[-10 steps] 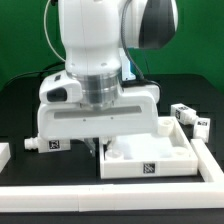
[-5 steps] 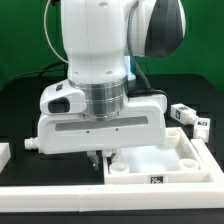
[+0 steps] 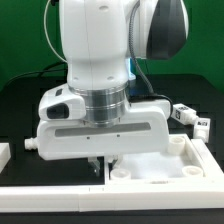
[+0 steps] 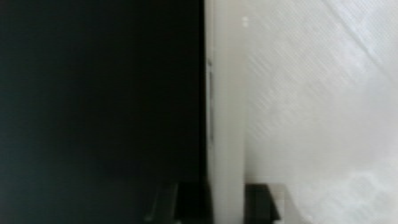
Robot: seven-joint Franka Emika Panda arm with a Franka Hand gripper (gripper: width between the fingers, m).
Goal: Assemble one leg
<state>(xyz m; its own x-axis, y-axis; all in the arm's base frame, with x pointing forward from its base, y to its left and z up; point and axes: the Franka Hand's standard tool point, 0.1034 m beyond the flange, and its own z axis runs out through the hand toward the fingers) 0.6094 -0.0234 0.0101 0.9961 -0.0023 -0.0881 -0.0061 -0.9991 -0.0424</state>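
**Tabletop wall pinched; legs lying loose to the side**

The gripper (image 3: 100,165) is seen lowered to the black table (image 3: 20,100), at the edge of the tabletop (image 3: 160,180) that faces the exterior view's left. In the wrist view, the gripper (image 4: 226,205) is shown with its two dark fingers (image 4: 187,205) set on either side of a thin white upright wall, and no gap can be made out between pads and wall. The tabletop (image 4: 302,100) is thus held pinched by its side wall. The dark table is seen beyond that wall on one side and the white inside of the tray on the other.

In the exterior view the tabletop is partly covered by the arm's broad white hand. Round corner sockets can be made out at its near and far corners. It lies just behind a white rail (image 3: 60,192) that runs along the front of the table.

No leg is held. A leg (image 3: 182,113) is found on the table at the exterior view's right, behind the tabletop and apart from it. A second leg (image 3: 201,127) lies just beside the first, nearer the edge of the picture. Black-and-white tags are borne by both. A small white stub (image 3: 28,146) shows past the hand at the exterior view's left; what it is cannot be told.
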